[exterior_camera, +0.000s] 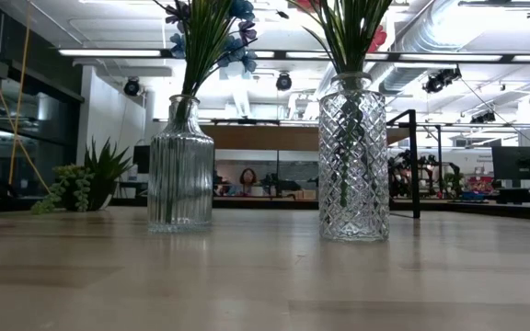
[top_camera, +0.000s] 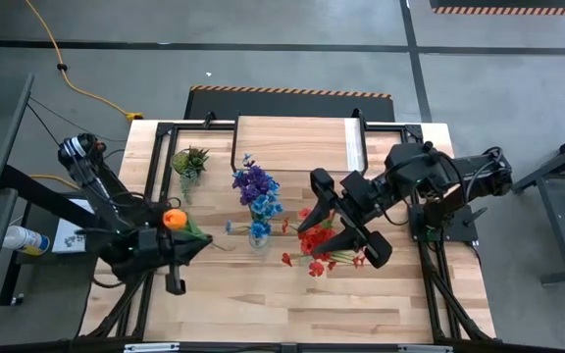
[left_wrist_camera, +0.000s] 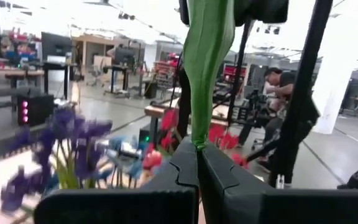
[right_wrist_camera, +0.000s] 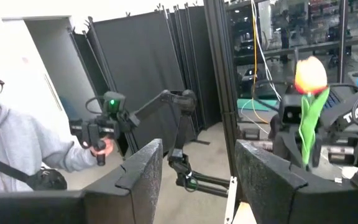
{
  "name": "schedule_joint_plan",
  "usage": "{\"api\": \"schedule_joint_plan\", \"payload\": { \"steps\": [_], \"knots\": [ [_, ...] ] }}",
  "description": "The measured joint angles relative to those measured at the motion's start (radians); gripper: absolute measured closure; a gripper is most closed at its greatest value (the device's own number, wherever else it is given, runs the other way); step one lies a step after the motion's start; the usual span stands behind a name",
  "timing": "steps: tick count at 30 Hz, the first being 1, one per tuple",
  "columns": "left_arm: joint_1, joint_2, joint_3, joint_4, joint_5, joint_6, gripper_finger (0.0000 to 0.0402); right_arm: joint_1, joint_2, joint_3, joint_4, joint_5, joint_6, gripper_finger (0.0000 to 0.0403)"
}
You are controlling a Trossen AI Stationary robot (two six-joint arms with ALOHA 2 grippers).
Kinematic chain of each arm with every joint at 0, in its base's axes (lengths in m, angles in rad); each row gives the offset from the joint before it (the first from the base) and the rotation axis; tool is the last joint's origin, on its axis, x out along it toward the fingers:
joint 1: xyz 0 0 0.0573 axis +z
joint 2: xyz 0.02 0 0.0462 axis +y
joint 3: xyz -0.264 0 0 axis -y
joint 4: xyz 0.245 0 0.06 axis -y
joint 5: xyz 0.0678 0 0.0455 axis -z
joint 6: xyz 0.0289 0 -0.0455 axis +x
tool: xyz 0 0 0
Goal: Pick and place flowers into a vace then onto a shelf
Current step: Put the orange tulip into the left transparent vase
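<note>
My left gripper (top_camera: 192, 243) is at the table's left, shut on an orange flower (top_camera: 173, 219), whose bloom also shows in the right wrist view (right_wrist_camera: 310, 74). A ribbed glass vase (exterior_camera: 180, 165) holds purple and blue flowers (top_camera: 256, 191). A diamond-cut glass vase (exterior_camera: 352, 156) holds red flowers (top_camera: 317, 240). Both vases stand on the table's middle. My right gripper (top_camera: 346, 221) is open and empty, above and just right of the red flowers. The light-wood shelf (top_camera: 292, 142) stands at the far edge. My left gripper pinches the orange flower's green stem (left_wrist_camera: 197, 140) between its two shut fingers, below a broad green leaf (left_wrist_camera: 207, 62). The flower stands upright above the fingers, bloom on top, lifted clear of the table.
A small green spiky potted plant (top_camera: 189, 162) stands at the far left, left of the shelf. Bare planks lie along the table's near edge (top_camera: 292, 314). A person (right_wrist_camera: 11, 143) stands beyond the table, holding a dark device.
</note>
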Motion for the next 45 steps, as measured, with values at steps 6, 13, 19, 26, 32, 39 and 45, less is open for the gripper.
{"api": "schedule_joint_plan", "payload": {
  "steps": [6,13,19,26,32,39,45],
  "knots": [
    [0.012,0.0,-0.054,0.022,-0.023,-0.026,0.0371,0.0,0.0,0.0,0.0,0.029,0.007,0.021],
    [0.012,0.0,-0.148,0.116,-0.025,-0.027,0.0371,0.0,0.0,0.0,0.0,0.089,0.005,0.021],
    [0.013,0.0,-0.259,0.321,-0.006,0.007,0.0371,0.0,0.0,0.0,0.0,0.129,0.005,0.021],
    [0.099,0.0,-0.376,0.547,0.161,0.045,0.0371,0.0,0.0,0.0,0.002,0.17,0.006,0.021],
    [0.167,0.0,-0.414,0.569,0.25,-0.001,0.0371,0.0,0.0,0.0,0.006,0.188,0.017,0.021],
    [0.179,0.005,-0.416,0.548,0.289,-0.061,0.0371,0.0,0.0,0.0,0.007,0.221,0.017,0.021],
    [0.179,0.01,-0.416,0.539,0.283,-0.084,0.0371,0.0,0.0,0.0,0.007,0.226,0.008,0.021]
  ]
}}
